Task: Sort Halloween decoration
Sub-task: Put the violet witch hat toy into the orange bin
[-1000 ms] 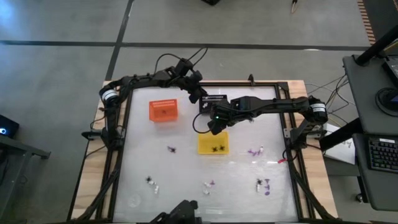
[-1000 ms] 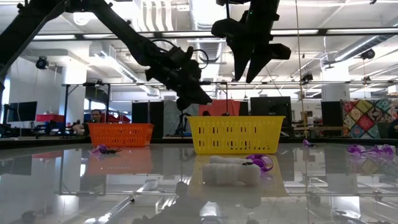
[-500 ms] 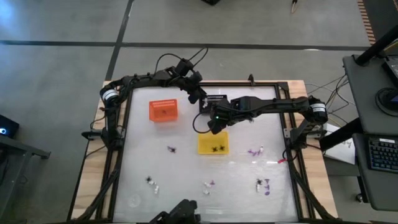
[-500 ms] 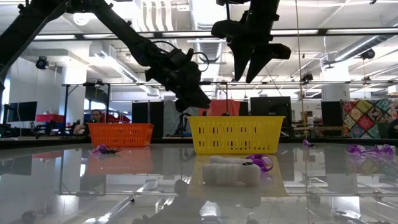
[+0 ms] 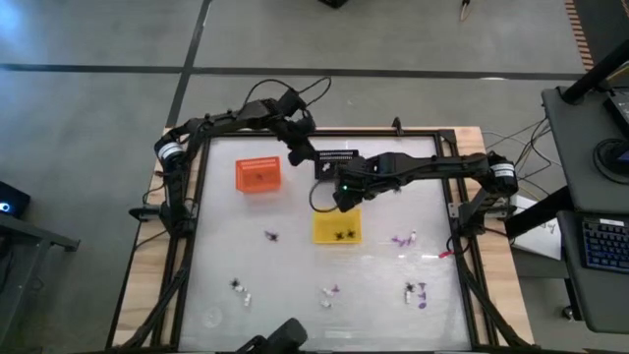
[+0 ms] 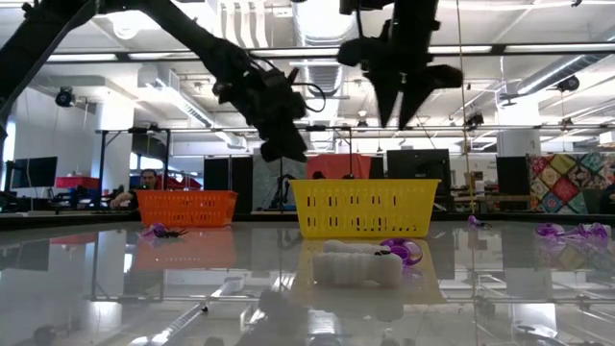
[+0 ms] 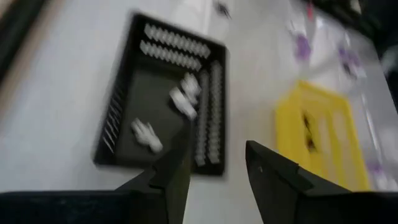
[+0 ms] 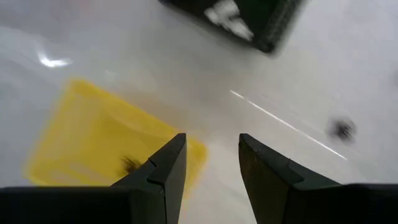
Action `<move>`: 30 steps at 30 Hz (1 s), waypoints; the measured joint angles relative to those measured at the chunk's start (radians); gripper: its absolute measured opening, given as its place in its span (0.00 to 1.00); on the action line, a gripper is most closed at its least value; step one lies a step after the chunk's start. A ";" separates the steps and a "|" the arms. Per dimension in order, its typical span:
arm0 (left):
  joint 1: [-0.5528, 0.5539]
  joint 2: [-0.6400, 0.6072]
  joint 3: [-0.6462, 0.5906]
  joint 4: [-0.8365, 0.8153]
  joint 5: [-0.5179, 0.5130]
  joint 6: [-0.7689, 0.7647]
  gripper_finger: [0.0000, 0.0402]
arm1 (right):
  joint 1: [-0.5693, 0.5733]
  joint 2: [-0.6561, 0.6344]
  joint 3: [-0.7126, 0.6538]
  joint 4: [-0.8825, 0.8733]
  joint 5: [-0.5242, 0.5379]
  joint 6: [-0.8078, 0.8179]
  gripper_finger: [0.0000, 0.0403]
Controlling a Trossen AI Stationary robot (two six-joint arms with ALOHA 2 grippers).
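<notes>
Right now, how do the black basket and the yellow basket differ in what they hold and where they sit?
The black basket holds white pieces; the yellow basket holds black spider-like pieces. The black basket sits at the table's far edge under the open left gripper; the yellow basket sits nearer the middle, by the open right gripper. Both are small and slotted.

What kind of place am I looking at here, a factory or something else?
Probably a robotics lab or workshop, not a factory. Two dark robot arms work over a framed glossy white table, exposed ceiling pipes and ducts run overhead, and a desk with a black keyboard stands alongside.
</notes>
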 joint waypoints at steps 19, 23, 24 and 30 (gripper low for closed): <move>-0.090 -0.300 -0.160 -0.255 0.000 0.004 0.31 | 0.293 -0.041 -0.095 -0.402 -0.068 0.471 0.34; -0.105 -0.384 -0.210 -0.256 -0.014 -0.031 0.31 | 0.364 -0.063 -0.153 -0.390 -0.110 0.595 0.34; -0.107 -0.404 -0.222 -0.254 -0.027 -0.042 0.31 | 0.380 -0.066 -0.167 -0.385 -0.113 0.616 0.34; -0.122 -0.504 -0.274 -0.254 -0.074 -0.106 0.31 | 0.413 -0.103 -0.284 -0.243 -0.113 0.579 0.34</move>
